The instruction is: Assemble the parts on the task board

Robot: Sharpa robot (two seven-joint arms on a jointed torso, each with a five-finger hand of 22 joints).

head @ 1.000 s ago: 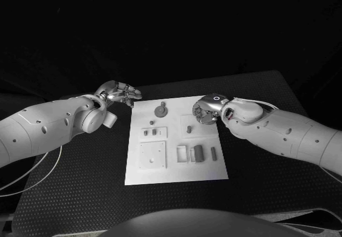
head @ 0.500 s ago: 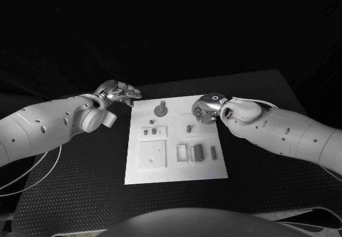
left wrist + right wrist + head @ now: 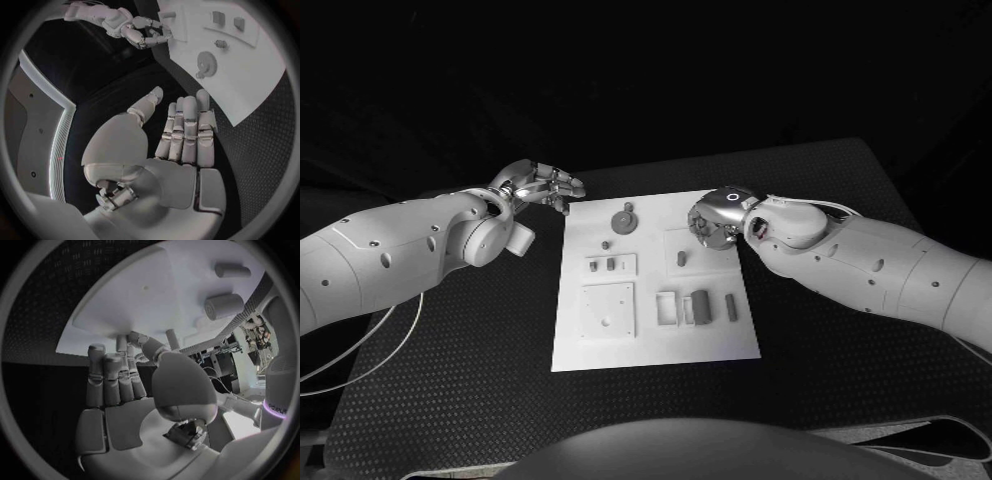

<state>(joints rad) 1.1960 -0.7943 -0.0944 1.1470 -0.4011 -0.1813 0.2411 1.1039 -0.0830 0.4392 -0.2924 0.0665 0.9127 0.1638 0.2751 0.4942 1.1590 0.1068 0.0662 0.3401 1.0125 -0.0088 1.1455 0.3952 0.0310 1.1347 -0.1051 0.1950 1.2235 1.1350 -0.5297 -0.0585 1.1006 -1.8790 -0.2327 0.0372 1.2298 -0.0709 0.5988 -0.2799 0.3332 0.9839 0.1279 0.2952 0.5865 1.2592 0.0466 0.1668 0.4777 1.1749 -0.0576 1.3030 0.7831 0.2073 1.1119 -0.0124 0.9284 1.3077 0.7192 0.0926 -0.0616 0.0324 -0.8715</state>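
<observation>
Beyond my left hand's (image 3: 181,145) fingertips the task board (image 3: 653,345) lies flat on the black table (image 3: 444,400); that hand hovers off the board's far left corner, fingers straight and side by side, thumb apart, holding nothing. Nearest those fingertips I see the round disc part (image 3: 205,62) on the board. My right hand (image 3: 720,218) hangs over the far right corner, fingers curled down toward the white surface (whether they pinch anything I cannot tell). One small cylinder stands just past its fingers.
</observation>
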